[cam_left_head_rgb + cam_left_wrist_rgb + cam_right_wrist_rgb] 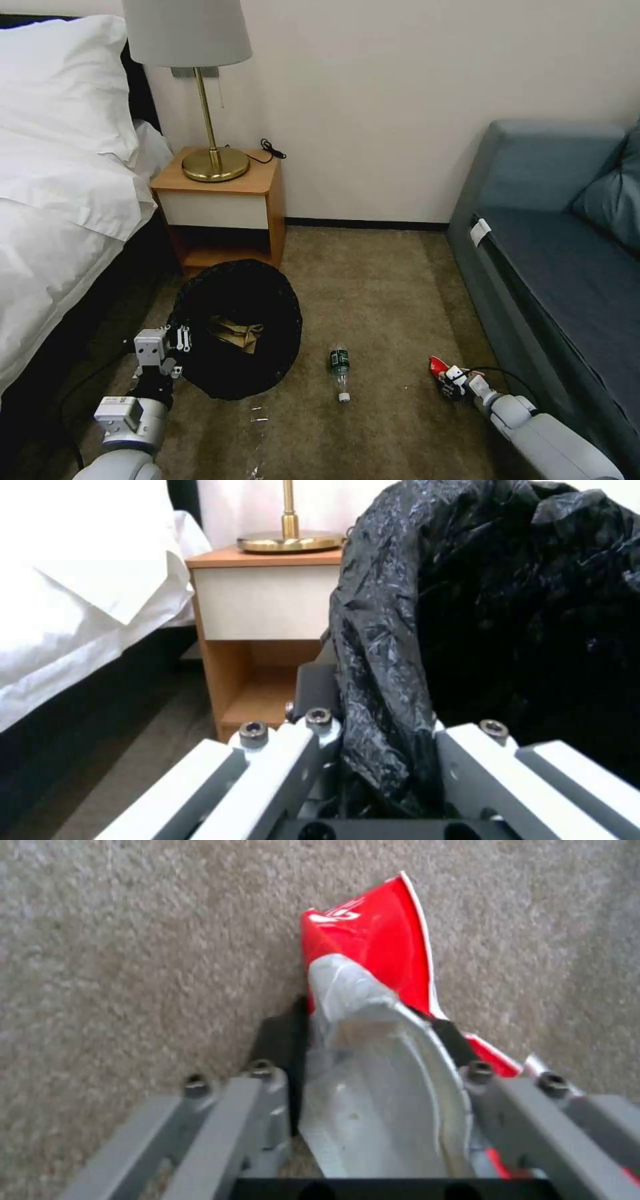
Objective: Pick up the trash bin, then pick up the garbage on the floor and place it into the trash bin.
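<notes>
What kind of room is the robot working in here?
Most likely a hotel bedroom. A bed with white linen stands beside a wooden nightstand that carries a brass lamp, and a blue-grey sofa stands across the carpeted floor.

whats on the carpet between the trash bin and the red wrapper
In the head view, a small green-labelled bottle lies on the carpet between the trash bin and the red wrapper.

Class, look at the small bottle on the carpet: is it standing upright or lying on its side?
Lying on its side. The bottle lies flat on the carpet, white cap towards the camera, between the bin and the right hand.
</notes>
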### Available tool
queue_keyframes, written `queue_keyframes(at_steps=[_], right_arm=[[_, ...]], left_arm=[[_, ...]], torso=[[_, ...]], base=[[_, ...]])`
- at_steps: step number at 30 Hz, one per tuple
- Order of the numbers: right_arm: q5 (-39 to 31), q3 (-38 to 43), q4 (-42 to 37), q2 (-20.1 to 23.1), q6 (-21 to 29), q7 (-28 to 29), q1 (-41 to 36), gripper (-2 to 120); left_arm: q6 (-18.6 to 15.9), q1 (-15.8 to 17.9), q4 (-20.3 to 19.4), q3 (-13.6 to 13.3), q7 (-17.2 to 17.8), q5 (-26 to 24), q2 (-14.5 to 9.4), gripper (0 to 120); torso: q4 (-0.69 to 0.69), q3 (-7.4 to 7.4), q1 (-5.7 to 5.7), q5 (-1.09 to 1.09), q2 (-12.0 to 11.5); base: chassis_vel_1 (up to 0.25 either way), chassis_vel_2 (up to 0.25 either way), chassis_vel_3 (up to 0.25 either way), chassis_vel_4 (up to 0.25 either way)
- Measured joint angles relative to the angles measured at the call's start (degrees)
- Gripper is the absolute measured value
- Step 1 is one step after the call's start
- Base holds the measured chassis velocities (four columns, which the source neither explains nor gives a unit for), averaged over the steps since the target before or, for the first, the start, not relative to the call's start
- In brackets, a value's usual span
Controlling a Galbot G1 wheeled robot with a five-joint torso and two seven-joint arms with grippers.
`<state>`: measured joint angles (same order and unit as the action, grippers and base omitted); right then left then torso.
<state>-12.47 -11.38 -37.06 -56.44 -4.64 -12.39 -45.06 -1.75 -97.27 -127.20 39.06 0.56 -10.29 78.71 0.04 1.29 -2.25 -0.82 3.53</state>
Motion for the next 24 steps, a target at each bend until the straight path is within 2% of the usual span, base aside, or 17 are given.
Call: queue_keyframes(at_steps=[2,4,9,24], right_arm=[[0.0,0.1,0.0,-0.1,0.0,0.0,-0.1,24],[0.1,0.2,0.0,-0.2,0.0,0.0,-0.1,13],[0.1,0.4,-0.1,-0.2,0.0,-0.1,-0.1,3],[0.2,1.5,-2.8,0.8,0.2,0.4,-0.3,2]], left_arm=[[0.0,0.0,0.0,0.0,0.0,0.0,0.0,4],[0.1,-0.1,0.0,0.2,-0.1,0.0,-0.1,4],[0.5,-0.1,0.2,0.4,-0.1,-0.1,-0.1,4],[1.6,0.3,1.5,0.4,-0.1,0.2,1.0,4]], torso=[[-0.01,0.01,0.0,0.0,0.0],[-0.02,0.01,0.0,0.02,0.0],[-0.02,0.02,-0.01,0.03,0.0],[-0.06,0.02,-0.03,-0.02,0.0]], base=[[0.0,0.0,0.0,0.0],[0.0,0.0,0.0,0.0],[0.0,0.0,0.0,0.0],[0.0,0.0,0.0,0.0]])
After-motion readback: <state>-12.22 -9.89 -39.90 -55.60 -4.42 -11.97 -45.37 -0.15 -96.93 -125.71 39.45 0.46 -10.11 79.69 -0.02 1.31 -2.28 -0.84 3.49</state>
